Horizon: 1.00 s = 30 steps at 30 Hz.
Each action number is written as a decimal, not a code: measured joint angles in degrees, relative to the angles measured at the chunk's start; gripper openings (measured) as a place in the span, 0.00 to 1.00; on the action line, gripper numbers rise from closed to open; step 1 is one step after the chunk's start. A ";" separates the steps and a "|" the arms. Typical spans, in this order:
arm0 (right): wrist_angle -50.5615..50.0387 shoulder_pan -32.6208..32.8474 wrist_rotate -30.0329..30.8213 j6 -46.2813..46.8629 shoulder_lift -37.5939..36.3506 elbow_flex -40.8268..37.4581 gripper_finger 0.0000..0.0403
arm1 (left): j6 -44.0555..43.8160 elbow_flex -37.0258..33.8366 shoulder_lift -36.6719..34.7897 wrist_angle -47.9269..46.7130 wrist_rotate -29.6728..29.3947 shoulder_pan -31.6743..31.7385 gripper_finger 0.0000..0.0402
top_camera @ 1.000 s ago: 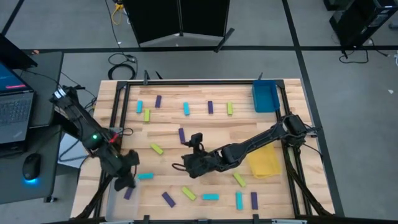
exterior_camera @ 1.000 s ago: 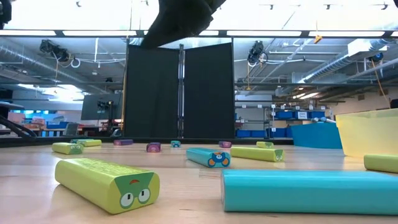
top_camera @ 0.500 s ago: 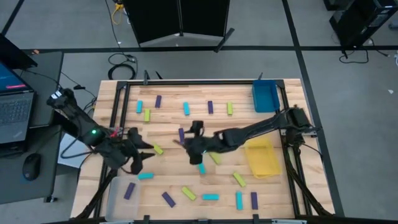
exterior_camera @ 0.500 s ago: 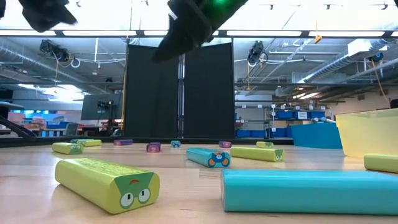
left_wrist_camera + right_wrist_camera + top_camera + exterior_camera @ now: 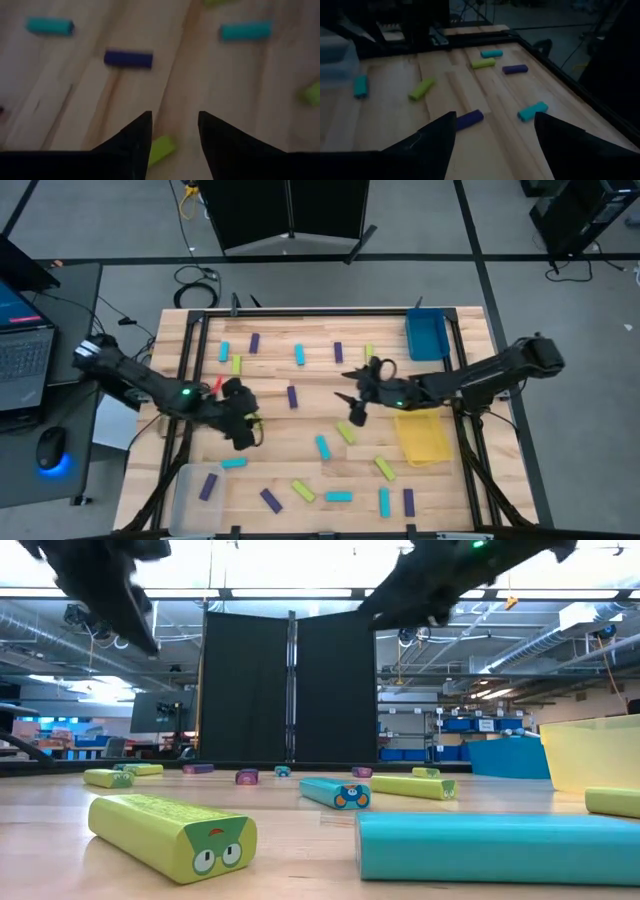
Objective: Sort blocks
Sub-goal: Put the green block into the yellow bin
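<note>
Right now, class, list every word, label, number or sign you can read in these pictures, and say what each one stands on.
None can be read.
Yellow-green block: a printed cartoon face with two eyes, no letters.
Cyan block: a printed cartoon face, no letters.
Laptop: screen and keys too small to read.
Blue bins on the far shelves: labels too small to read.

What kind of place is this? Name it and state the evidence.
Likely a robotics lab or workshop: exposed ceiling ducts and shelves of blue bins behind the wooden table, plus a laptop beside it.
</note>
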 joint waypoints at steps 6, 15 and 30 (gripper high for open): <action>-0.45 4.52 4.19 0.85 -5.59 -2.44 0.69 | 12.01 -0.02 9.30 -7.09 7.31 6.79 0.42; -1.16 7.98 6.66 -0.32 -7.02 -2.44 0.67 | 25.89 -0.02 16.15 -7.43 11.77 7.73 0.49; -1.46 8.39 6.74 -2.05 -7.02 -2.44 0.67 | 29.78 -0.39 24.50 -2.64 12.85 10.15 0.59</action>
